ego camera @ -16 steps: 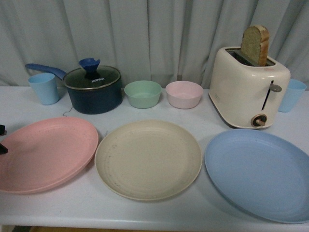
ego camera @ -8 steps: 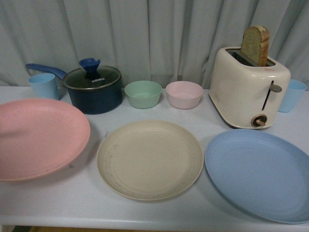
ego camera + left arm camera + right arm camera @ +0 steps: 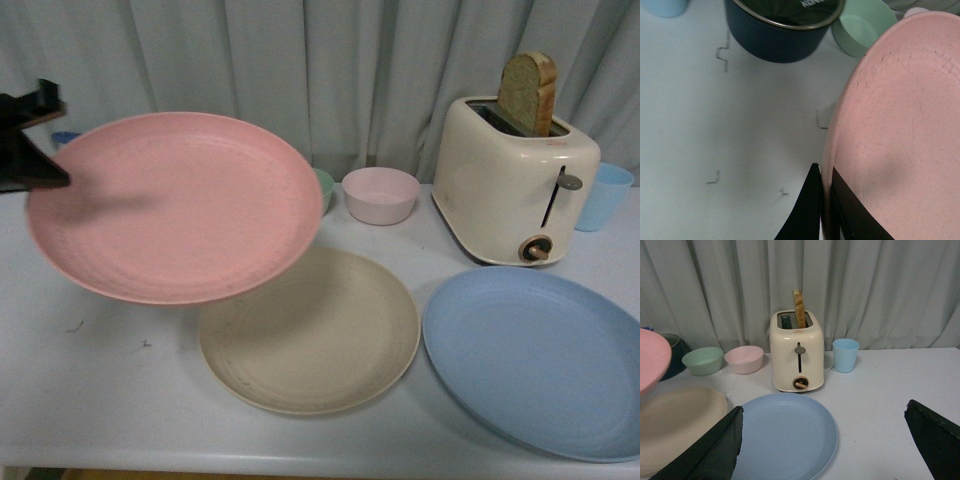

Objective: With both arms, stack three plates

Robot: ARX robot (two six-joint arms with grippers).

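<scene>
My left gripper is shut on the left rim of the pink plate and holds it tilted in the air, above the table's left part and over the beige plate's back-left edge. In the left wrist view the fingers pinch the pink plate's rim. The beige plate lies flat at the middle. The blue plate lies flat at the right. My right gripper is open, above the table beside the blue plate; it does not show in the front view.
A cream toaster with a bread slice stands at the back right, a light blue cup beside it. A pink bowl sits at the back middle. A dark pot and a green bowl stand behind the lifted plate.
The pink plate has been lifted off the table and carried up and to the right; it now hides the pot and most of the green bowl. The beige and blue plates have not moved.
</scene>
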